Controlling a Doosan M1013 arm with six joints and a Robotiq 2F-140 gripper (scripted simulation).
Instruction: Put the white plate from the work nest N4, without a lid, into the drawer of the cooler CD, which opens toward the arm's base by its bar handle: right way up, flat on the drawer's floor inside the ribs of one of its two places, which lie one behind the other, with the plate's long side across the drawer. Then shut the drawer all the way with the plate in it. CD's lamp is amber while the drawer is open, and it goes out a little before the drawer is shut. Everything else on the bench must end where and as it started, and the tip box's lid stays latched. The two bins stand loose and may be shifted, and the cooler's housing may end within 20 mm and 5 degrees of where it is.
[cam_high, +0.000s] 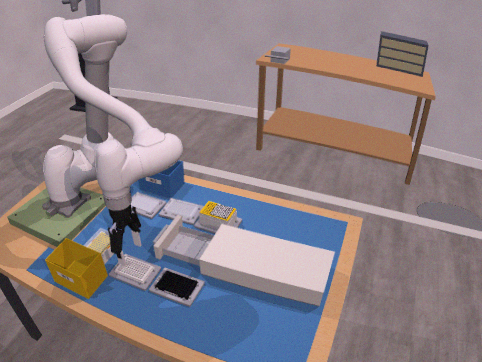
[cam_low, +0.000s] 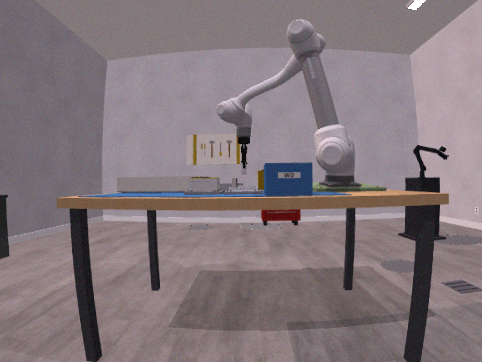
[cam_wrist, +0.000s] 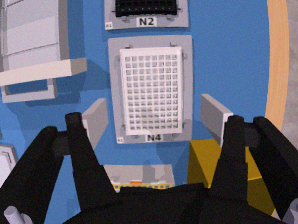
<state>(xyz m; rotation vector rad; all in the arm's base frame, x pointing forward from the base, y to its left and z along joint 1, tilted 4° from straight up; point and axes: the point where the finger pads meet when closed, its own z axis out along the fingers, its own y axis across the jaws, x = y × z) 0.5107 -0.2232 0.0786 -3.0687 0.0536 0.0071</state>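
— Grey walls and a wood-look floor are surrounding the tabletop (cam_high: 345, 280), which is carrying a blue mat (cam_high: 280, 320). Where is the white plate (cam_high: 134, 268) lying?

— It is sitting in its grey nest marked N4 (cam_wrist: 150, 137), on the mat just in front of the cooler's drawer (cam_high: 182, 243), which is standing pulled out from the long white cooler housing (cam_high: 267, 262). A black plate (cam_high: 176, 285) is lying in the nest beside it, on the side away from the arm's base.

— And the pincer (cam_wrist: 150, 117)?

— It is hovering above the white plate, pointing straight down, its fingers standing spread and gripping nothing; in the wrist view they are flanking the plate's near end. A yellow bin (cam_high: 76, 266) is standing next to the white plate's nest, toward the arm's base, and a blue bin (cam_high: 162, 180) is standing beyond the drawer.
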